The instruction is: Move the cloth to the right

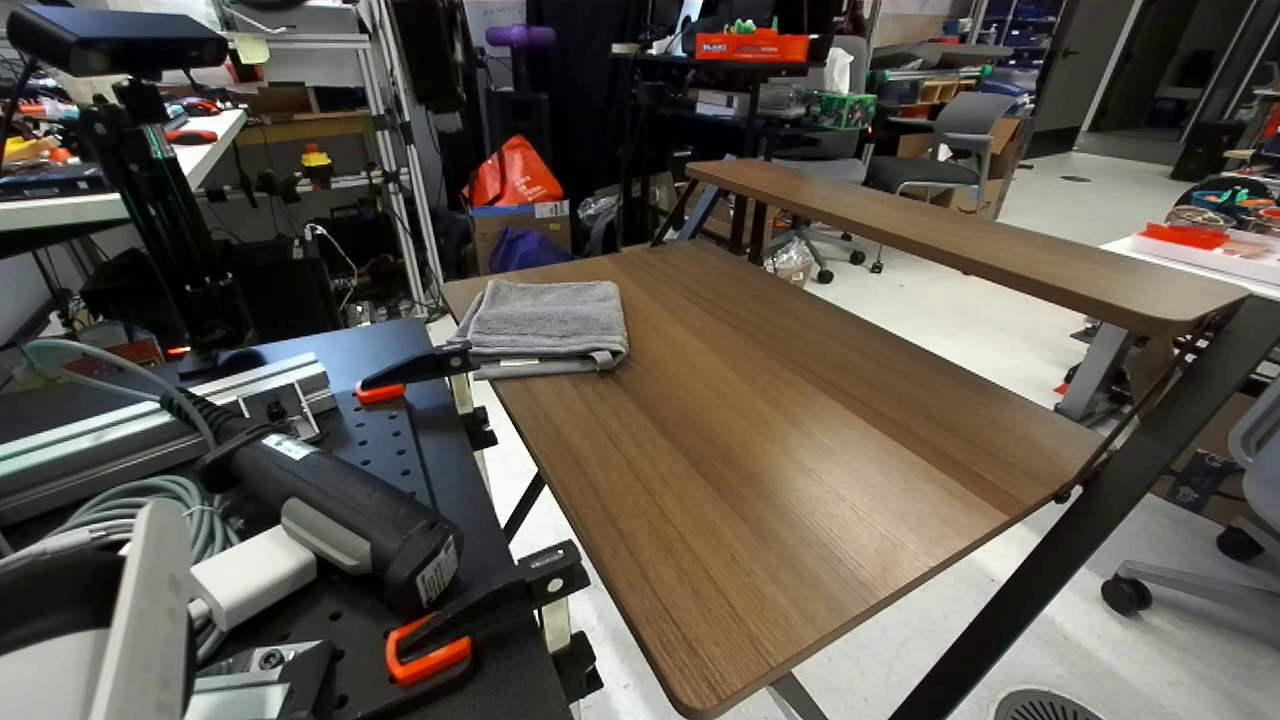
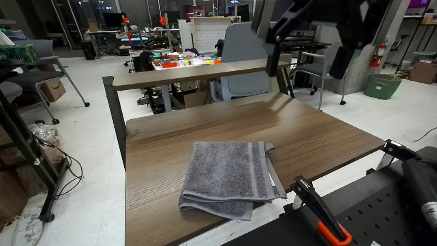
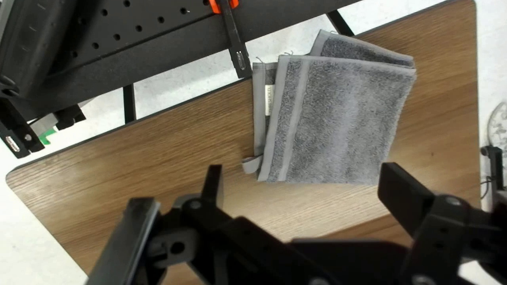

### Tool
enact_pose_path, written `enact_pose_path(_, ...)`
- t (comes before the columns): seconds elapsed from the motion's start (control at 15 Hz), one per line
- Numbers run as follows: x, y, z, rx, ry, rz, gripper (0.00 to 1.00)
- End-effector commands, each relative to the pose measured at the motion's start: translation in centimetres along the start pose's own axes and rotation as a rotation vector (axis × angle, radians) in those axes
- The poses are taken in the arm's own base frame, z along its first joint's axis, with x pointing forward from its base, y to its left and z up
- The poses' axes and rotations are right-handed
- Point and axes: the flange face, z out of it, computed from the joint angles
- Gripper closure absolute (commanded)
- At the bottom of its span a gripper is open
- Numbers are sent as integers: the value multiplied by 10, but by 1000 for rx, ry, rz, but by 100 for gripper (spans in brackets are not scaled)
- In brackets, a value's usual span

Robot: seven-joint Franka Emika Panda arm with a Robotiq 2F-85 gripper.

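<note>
The grey folded cloth [image 1: 545, 318] lies flat on the brown wooden table [image 1: 760, 450]. It also shows in an exterior view [image 2: 223, 171] and in the wrist view [image 3: 340, 118]. Its layers are slightly fanned out, with a small loop at one corner. One side hangs over the table edge that faces the black bench. My gripper [image 2: 307, 65] is open and empty, above the table and apart from the cloth. In the wrist view the gripper's fingers [image 3: 302, 174] are spread wide, with the cloth beyond the tips. The gripper is out of view in an exterior view.
A black perforated bench [image 1: 390, 450] stands beside the table across a narrow gap. Clamps with orange handles [image 1: 430, 655] reach from it toward the table edge. A raised wooden shelf [image 2: 198, 73] runs along the opposite side. A black handheld device [image 1: 340, 500] lies on the bench.
</note>
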Motion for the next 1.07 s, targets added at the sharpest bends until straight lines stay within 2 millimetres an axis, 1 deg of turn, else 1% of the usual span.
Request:
enact_pose_path(0.0, 15, -19, 48, -42, -38, 29, 0)
enact_pose_path(0.47, 25, -57, 144, -126, -129, 31, 0)
enact_pose_path(0.8, 38, -81, 197, -111, -156, -5, 0)
enact_pose_path(1.0, 47, -90, 222, -104, -146, -25, 0)
